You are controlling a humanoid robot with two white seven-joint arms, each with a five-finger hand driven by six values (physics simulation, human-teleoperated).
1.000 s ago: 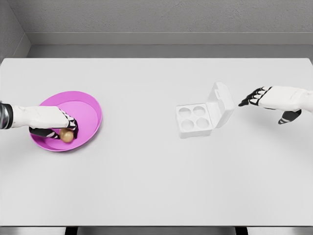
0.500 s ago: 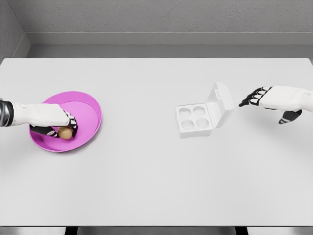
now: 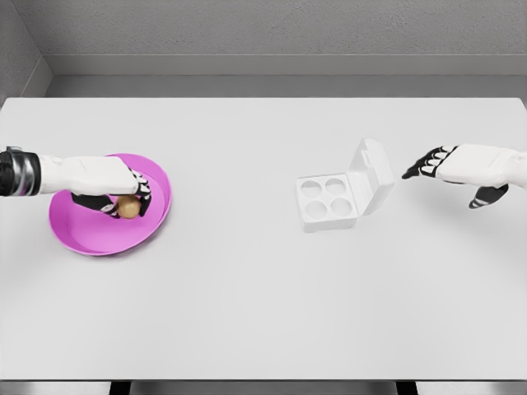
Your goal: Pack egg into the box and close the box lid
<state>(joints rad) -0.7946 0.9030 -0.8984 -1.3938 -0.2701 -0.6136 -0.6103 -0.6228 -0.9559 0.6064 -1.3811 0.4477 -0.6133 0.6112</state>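
Barely started: left hand [image 3: 123,193] has its fingers wrapped round the egg [image 3: 129,206] over the pink bowl [image 3: 156,185]. Egg box [image 3: 328,199] sits open, all cups empty. Right hand [image 3: 440,163] hovers beside it, fingers loose.

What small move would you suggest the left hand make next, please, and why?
Probably carry the egg rightward toward the open box. The left hand is closed around it over the pink bowl, all four cups look empty, and the lid stands open. The right hand hovers beside the box, fingers extended, holding nothing.
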